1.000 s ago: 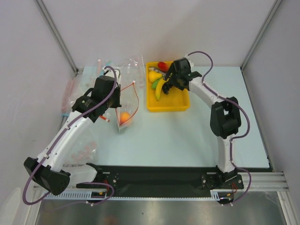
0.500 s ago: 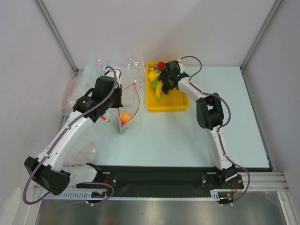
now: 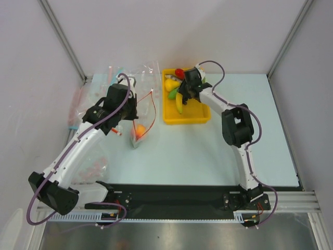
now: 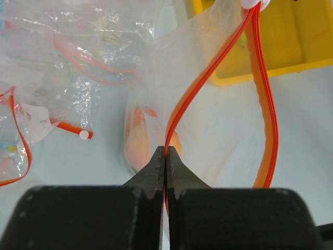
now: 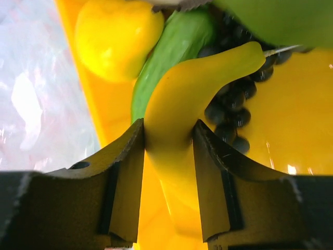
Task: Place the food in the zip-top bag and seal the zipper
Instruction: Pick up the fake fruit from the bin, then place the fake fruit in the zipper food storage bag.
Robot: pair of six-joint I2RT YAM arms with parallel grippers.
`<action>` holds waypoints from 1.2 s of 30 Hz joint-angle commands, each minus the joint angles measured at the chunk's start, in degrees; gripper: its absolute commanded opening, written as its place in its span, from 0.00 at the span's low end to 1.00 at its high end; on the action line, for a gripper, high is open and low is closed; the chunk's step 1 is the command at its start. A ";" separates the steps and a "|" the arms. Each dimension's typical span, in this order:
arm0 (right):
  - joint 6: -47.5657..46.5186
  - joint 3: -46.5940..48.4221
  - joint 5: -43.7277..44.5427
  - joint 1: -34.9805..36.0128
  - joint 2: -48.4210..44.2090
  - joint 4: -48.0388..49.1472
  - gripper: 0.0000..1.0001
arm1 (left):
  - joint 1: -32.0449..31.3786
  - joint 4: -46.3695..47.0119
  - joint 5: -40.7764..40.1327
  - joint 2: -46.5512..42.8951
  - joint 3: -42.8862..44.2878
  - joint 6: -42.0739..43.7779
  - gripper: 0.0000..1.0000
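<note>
The right claw (image 5: 169, 133) clamps the banana (image 5: 200, 73) across its width in the yellow tray (image 3: 200, 117), long axis running past the fingertips, as the left claw (image 4: 165, 156), pinched shut on the zipper (image 4: 208, 70), holds the zip-top bag (image 3: 143, 112) just left of the tray

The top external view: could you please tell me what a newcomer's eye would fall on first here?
The bright yellow plastic tray at the far middle of the pale tabletop stands out, where the right pincer clasps a yellow plastic toy banana. To its left, the left pincer pinches the thin red zip strip of a clear floppy plastic bag holding an orange-pink toy peach.
</note>
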 commanded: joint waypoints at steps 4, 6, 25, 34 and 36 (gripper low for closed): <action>-7.04 -10.99 -3.63 0.63 -21.19 11.35 0.35 | -0.07 1.58 5.24 2.31 5.55 -2.49 0.00; -7.65 -14.84 -6.69 0.72 -24.90 13.89 0.34 | -0.07 1.49 6.30 3.46 7.21 -3.54 0.00; 3.93 -38.50 -35.36 4.85 -49.09 44.31 0.33 | -0.16 3.60 15.88 8.82 11.62 -9.25 0.01; -1.50 -43.16 -34.92 8.71 -46.72 49.85 0.34 | 0.63 4.13 18.69 7.94 12.23 -10.92 0.00; -1.42 -43.87 -35.36 8.72 -46.45 50.56 0.36 | 1.16 4.22 19.31 7.68 12.41 -11.36 0.00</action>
